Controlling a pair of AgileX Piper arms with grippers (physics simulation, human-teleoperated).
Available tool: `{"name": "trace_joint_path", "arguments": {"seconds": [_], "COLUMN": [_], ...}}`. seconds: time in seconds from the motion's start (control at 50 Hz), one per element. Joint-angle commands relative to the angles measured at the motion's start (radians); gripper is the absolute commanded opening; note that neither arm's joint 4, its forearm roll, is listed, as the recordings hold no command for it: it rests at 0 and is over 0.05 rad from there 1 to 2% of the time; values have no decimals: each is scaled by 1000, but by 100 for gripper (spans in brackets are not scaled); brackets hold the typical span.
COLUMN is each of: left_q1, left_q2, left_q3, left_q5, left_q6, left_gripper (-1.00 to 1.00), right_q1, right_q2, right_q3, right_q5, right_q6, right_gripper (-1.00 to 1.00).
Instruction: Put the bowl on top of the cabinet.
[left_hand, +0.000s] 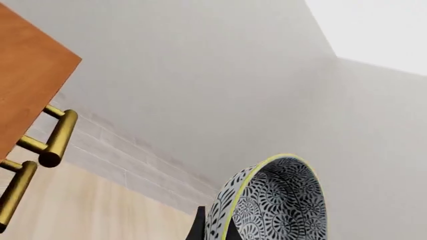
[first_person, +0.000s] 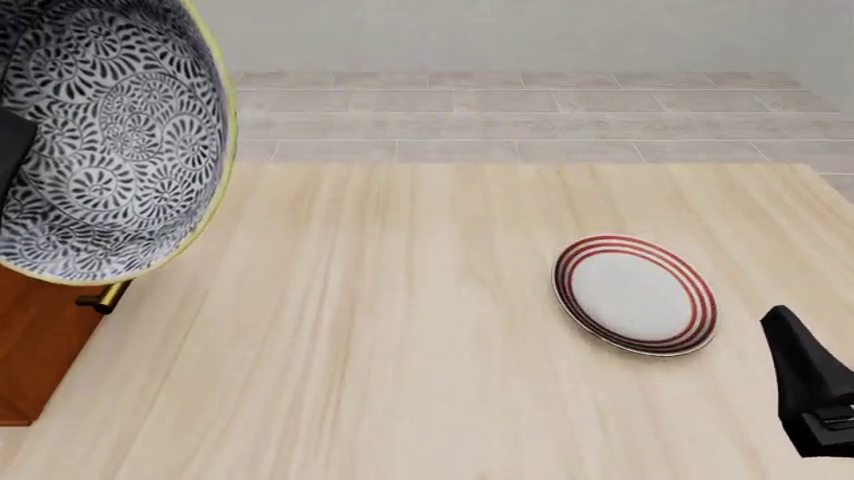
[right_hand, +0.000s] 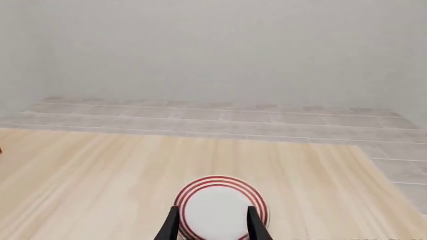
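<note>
The bowl (first_person: 114, 140) is raised off the table (first_person: 400, 340) and tipped on edge, its black-and-white patterned interior facing the front camera. It fills the upper left of the front view, above the visible corner of the cabinet (first_person: 40, 345), which stands at the left edge of the table. In that view the bowl's lower rim overlaps the cabinet's front; whether the two touch cannot be told.

Left tool (left_hand: 213, 227): in the left wrist view two dark fingers show, one on each side of the bowl's yellowish rim. A dark part also lies against the bowl's interior at the left edge of the front view. The tool grips the bowl's rim, with the bowl extending forward from the fingers. The cabinet's front face and two brass handles (left_hand: 57, 137) lie off to the side of the bowl in this view, well apart from it.

Right tool (right_hand: 212, 225): low over the table at the right side, with its two fingers (right_hand: 172, 227) set moderately wide apart and nothing between them. The white plate (first_person: 634, 293) with red rings lies flat on the table just ahead of the fingertips; contact cannot be determined. The right arm (first_person: 814, 385) enters at the lower right of the front view, just beside the plate and well apart from the bowl.
</note>
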Motion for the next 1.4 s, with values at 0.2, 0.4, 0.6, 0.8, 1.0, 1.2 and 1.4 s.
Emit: {"name": "trace_joint_path", "arguments": {"seconds": [0.2,0.4,0.6,0.8,1.0,1.2,1.4], "left_q1": [34,35,54,91,169,206,345], "left_q2": [-11,-21,-34,-7,26,35,111], "left_q3": [48,50,46,11,-153,-262,-396], "left_q5": [-62,-49,-41,17,166,272,383], "left_q6": [3,12,16,-13,10,66,55], "left_gripper": [-100,-100,-100,-100,-100,-100,-100], "right_q1": [-12,-12,-11,-11,-11,-11,-11], "right_q2": [-1,-7,-7,-7,-7,-7,-7], "right_q3": [2,5,6,6,6,6,6], "right_q5": [-4,-1,-2,-2,-2,-2,-2], "right_q6": [-3,-3,-4,-4,-3,-3,-4], "right_gripper": [100,100,100,100,100,100,100]}}
